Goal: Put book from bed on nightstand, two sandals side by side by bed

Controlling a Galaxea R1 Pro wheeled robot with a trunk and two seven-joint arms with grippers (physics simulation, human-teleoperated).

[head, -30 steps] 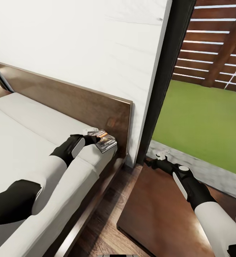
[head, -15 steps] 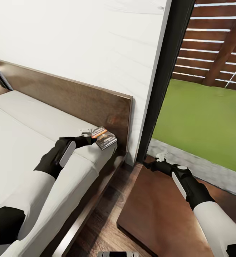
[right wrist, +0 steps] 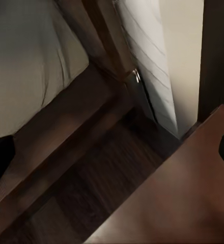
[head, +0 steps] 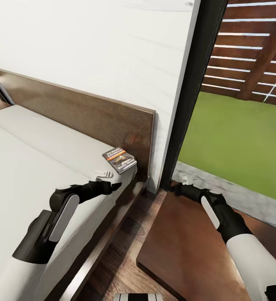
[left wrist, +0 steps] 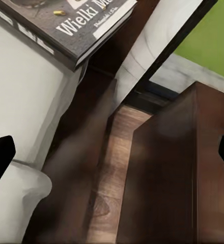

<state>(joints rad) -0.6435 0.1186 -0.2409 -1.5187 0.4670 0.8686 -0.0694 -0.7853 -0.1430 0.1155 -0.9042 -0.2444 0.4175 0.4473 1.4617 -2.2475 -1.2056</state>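
Left wrist view crops the book [left wrist: 66, 25].

1. the book [left wrist: 66, 23] is chopped off by the frame edge in the left wrist view, title only partly readable
2. larger cover lettering in the head view is big enough to read
3. nightstand [head: 184, 246] top runs out of frame, right forearm covers part of it

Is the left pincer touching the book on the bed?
Apart. In the head view, the left pincer sits short of the book, with a strip of pale bed mattress visible between them.
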